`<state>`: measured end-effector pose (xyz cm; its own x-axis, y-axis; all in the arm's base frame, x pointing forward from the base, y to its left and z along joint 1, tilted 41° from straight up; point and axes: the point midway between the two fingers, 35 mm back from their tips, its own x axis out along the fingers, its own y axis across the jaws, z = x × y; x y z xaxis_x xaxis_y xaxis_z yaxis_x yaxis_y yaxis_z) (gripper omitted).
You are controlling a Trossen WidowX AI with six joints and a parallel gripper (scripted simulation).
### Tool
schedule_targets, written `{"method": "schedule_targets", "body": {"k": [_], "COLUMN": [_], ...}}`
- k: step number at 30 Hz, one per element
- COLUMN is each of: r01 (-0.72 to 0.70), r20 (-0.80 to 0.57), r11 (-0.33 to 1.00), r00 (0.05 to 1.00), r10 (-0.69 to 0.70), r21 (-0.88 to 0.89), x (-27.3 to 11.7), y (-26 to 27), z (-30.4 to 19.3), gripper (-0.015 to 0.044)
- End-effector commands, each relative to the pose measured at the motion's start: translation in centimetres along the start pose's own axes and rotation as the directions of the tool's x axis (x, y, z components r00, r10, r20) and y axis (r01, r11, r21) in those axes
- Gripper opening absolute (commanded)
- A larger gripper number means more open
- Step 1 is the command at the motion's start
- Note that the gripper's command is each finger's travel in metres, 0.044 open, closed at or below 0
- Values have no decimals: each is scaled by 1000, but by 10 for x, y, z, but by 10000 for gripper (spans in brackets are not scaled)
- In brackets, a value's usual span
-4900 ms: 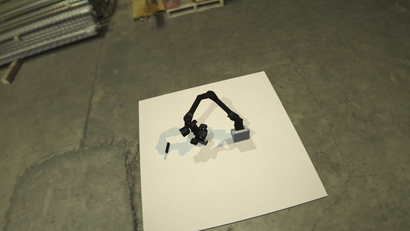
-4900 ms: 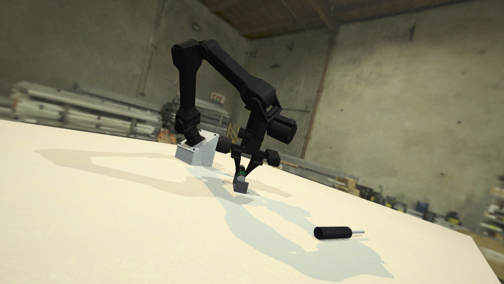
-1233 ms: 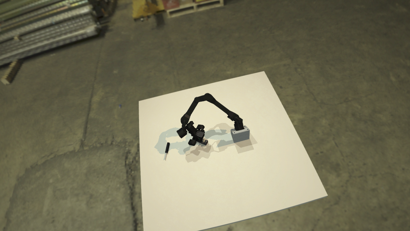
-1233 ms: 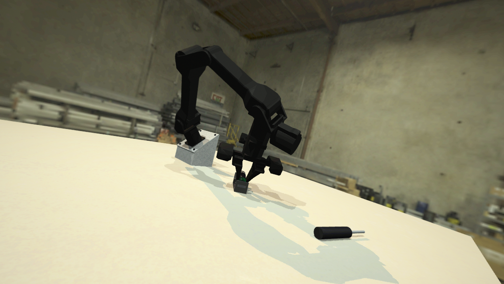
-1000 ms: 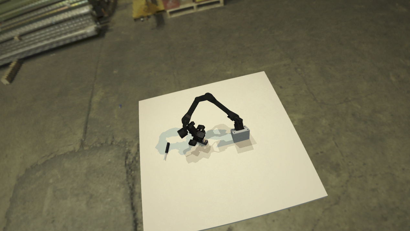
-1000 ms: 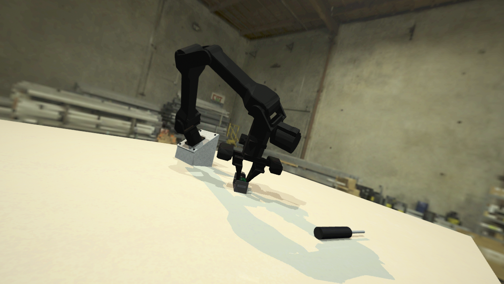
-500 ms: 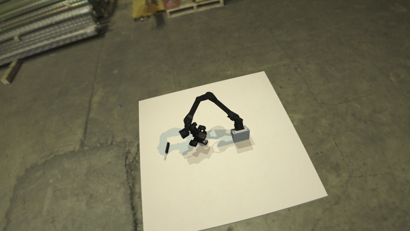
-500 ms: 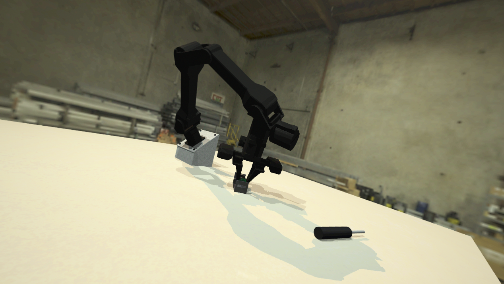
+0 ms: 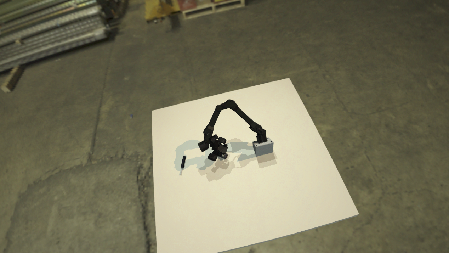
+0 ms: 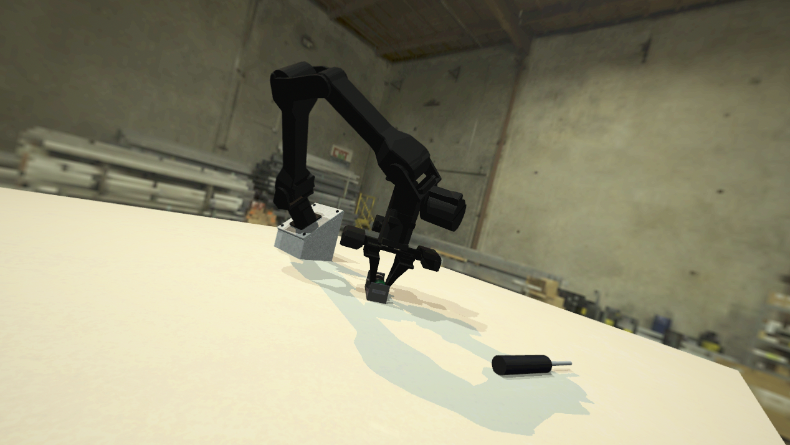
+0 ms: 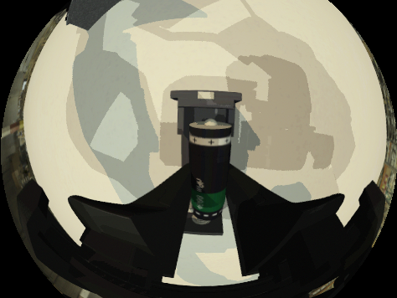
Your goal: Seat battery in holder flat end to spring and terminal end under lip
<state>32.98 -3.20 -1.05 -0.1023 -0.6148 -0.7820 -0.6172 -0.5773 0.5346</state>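
My gripper (image 11: 208,169) (image 10: 382,280) is shut on the battery (image 11: 210,156) (image 10: 380,282), which is black with a green band. The battery is tilted: its flat end is low by the spring (image 11: 200,220), and its terminal end is raised toward the wrist camera. The dark holder (image 11: 182,115) (image 10: 377,293) stands on the white table top below it. The lip (image 11: 184,97) is at the far end in the wrist view, and the terminal does not show under it. The fingers hide parts of the holder's sides. Whether the flat end touches the spring cannot be told.
A black screwdriver-like tool (image 9: 183,161) (image 10: 522,364) lies on the white table top (image 9: 257,201) (image 10: 166,331), away from the holder. The arm's grey base block (image 9: 263,149) (image 10: 320,243) stands on the other side. Arm shadows fall around the holder.
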Motion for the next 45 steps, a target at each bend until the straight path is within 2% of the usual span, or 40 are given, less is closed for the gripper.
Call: {"method": "schedule_targets", "body": {"k": [1,13,45], "r01": [-2,5,15], "r20": [-37,-103,-112], "r11": [1000,1000,1000], "r00": [999,995,994], "r10": [3,-3,-13], "r21": [16,25,22], "x": [2,2,5], "y": [2,3,3], "z": [-2,-1,14], "gripper": [83,83,83]}}
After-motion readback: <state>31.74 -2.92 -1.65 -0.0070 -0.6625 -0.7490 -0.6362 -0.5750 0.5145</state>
